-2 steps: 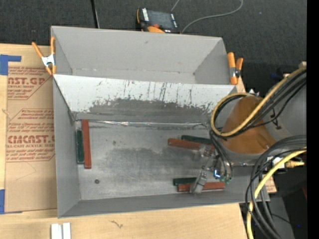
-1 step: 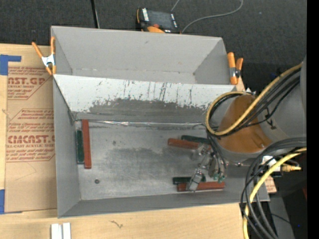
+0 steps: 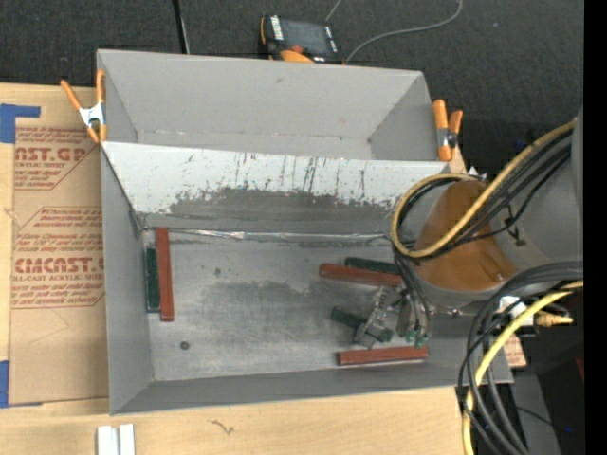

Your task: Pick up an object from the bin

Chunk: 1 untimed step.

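Observation:
My gripper is low in the bin's right front part, its fingers down among small dark things on the floor. A flat reddish-brown bar lies just in front of it along the front wall. Another reddish-brown bar lies just behind it, with a dark green strip beside that one. Whether anything sits between the fingers is hidden.
At the far left wall a long reddish-brown bar lies next to a dark green strip. A small dark speck lies on the floor near the left front. The arm with its orange cover and cables hangs over the bin's right side.

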### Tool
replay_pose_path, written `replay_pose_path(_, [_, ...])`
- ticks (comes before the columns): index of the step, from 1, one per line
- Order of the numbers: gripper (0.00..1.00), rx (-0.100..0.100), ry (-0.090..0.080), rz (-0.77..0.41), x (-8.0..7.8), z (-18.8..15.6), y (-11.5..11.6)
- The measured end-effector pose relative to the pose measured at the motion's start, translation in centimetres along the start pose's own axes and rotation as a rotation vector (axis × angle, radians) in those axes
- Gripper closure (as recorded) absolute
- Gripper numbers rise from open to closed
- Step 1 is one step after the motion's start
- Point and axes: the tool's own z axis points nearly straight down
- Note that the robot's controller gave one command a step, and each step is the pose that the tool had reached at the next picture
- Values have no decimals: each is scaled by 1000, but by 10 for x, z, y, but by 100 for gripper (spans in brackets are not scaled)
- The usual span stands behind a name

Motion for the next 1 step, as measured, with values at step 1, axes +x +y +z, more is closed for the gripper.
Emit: replay_pose_path(1, [100, -2, -6, -37, -6, -143, 20])
